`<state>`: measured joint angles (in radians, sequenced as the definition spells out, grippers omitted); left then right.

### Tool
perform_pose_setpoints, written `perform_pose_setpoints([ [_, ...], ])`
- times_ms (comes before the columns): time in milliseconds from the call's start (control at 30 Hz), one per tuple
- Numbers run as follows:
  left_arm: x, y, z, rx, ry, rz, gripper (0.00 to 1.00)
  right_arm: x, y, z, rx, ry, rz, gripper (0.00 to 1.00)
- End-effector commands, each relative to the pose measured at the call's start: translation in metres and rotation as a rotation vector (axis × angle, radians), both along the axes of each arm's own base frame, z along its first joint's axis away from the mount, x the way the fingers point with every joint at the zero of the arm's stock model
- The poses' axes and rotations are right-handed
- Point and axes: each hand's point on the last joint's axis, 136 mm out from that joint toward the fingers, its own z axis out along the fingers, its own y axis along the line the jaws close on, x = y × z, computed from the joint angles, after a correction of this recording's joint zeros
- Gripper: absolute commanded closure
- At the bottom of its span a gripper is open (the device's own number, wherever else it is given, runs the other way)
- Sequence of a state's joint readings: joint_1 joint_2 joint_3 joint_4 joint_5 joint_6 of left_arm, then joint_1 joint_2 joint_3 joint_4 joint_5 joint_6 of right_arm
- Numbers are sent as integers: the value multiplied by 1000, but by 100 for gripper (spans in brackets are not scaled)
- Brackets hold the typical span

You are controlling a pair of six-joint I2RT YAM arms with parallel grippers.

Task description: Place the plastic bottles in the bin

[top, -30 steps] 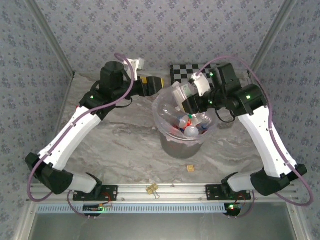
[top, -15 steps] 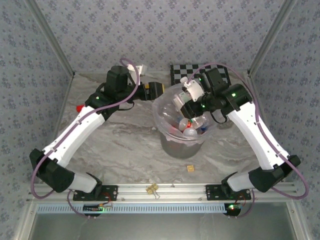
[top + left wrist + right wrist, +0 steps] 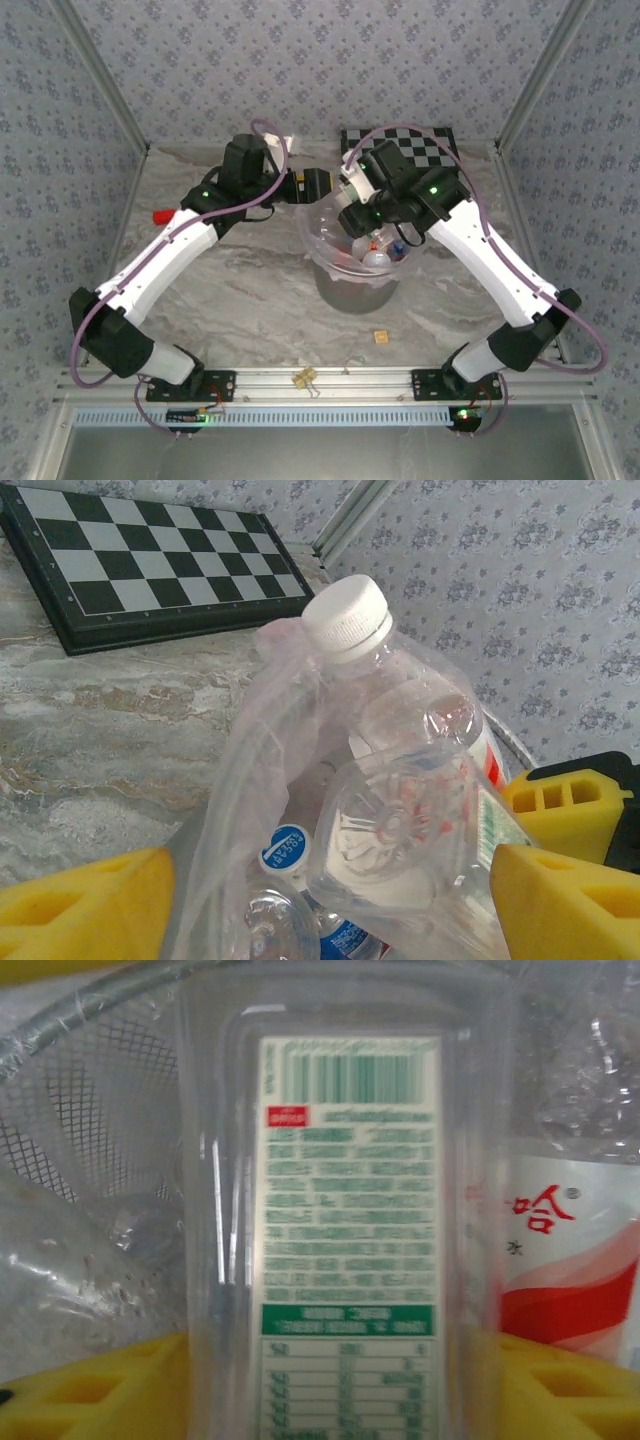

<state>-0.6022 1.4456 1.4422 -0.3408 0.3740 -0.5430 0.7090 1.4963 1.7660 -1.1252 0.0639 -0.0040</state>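
The grey bin (image 3: 356, 294), lined with a clear pinkish bag (image 3: 250, 770), stands mid-table and holds several plastic bottles (image 3: 376, 257). My right gripper (image 3: 358, 213) is over the bin's far-left rim, opening around a clear bottle (image 3: 345, 1210) with a green-printed label. The yellow fingers (image 3: 90, 1390) are on both sides of it. A red-labelled bottle (image 3: 560, 1270) lies beside it, against the bin's mesh wall (image 3: 80, 1140). My left gripper (image 3: 317, 186) is open at the bin's left rim. In the left wrist view its fingers (image 3: 80, 910) straddle the bag's edge, a white-capped bottle (image 3: 346, 617) and a blue cap (image 3: 286, 848).
A black-and-white chequered board (image 3: 400, 141) lies at the back, just behind the bin. A small red block (image 3: 159, 215) sits at the far left. A tan cube (image 3: 380, 337) and a metal clip (image 3: 303, 378) lie near the front rail.
My right gripper has carried its bottle down and slightly left, over the bin. My left gripper has moved down a little, beside the bin's rim.
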Motion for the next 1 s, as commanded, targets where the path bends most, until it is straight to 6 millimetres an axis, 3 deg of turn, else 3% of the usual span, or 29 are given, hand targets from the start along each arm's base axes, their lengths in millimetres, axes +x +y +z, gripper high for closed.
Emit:
perform_pose_setpoints([
  [0, -3, -4, 6, -16, -17, -20, 17, -29, 0, 0, 2, 106, 17, 25],
  [133, -3, -3, 7, -13, -22, -18, 17, -31, -4, 37, 59, 30, 21, 12],
  [267, -4, 0, 7, 1, -29, -12, 16, -24, -17, 51, 45, -24, -6, 5],
  [367, -4, 2, 7, 15, -36, -5, 16, -15, -20, 54, 65, -38, -32, 11],
  [433, -4, 6, 8, 25, -42, 5, 16, -8, -16, 54, 86, -45, -38, 21],
  [600, -6, 14, 7, 47, -46, 21, 16, 4, -13, 39, 68, -33, -56, 37],
  [700, -7, 19, 5, 65, -48, 32, 15, 8, -18, 35, 67, -36, -81, 39],
  [833, -8, 29, 8, 87, -65, 50, 14, 14, -35, 52, 144, -97, -148, 41],
  [967, -6, 56, 18, 144, -131, 124, 11, 18, -65, 74, 241, -171, -247, 35],
])
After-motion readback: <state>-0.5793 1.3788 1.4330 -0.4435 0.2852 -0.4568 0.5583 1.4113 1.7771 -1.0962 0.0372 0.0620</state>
